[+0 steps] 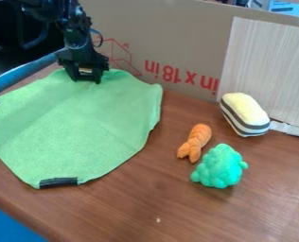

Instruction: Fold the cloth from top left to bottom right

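Jaws clenched or released, you cannot tell; your gripper (pixel 85 79) is at the green cloth's (pixel 76 127) far edge. The cloth lies spread toward the table's (pixel 139 203) left edge; right of it you have an orange toy (pixel 195 142), a bumpy green toy (pixel 219 167) and a striped toy (pixel 244 114).

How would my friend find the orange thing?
On the brown table, look right of the big green cloth. Beside the bumpy green toy lies a small braided toy. It alone is orange; the yellow toy has dark stripes.
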Tool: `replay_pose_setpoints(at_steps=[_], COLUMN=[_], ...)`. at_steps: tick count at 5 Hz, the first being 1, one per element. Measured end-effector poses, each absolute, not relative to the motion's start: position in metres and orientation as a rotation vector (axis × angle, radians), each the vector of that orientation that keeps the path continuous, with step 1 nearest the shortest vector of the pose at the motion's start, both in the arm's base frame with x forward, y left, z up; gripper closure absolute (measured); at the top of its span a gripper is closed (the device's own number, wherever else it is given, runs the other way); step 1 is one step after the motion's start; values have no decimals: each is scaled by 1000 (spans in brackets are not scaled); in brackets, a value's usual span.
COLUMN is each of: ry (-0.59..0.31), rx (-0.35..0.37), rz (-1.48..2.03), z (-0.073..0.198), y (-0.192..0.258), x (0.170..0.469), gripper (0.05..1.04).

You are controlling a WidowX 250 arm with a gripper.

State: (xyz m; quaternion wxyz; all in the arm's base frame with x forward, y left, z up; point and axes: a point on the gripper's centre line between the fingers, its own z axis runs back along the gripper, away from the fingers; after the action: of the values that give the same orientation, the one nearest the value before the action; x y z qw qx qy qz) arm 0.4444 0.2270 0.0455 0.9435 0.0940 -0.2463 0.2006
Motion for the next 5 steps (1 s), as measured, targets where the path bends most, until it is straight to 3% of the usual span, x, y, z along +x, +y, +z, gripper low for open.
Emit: replay_pose_setpoints(at_steps=[1, 3, 4, 5], ry=[-507, -516, -586, -636], rx=[187, 100, 28, -87], rz=[404, 406, 435, 424], z=[44, 55, 92, 133], y=[226, 214, 214, 207], x=[445, 436, 426, 409], gripper=[365, 366, 366, 366])
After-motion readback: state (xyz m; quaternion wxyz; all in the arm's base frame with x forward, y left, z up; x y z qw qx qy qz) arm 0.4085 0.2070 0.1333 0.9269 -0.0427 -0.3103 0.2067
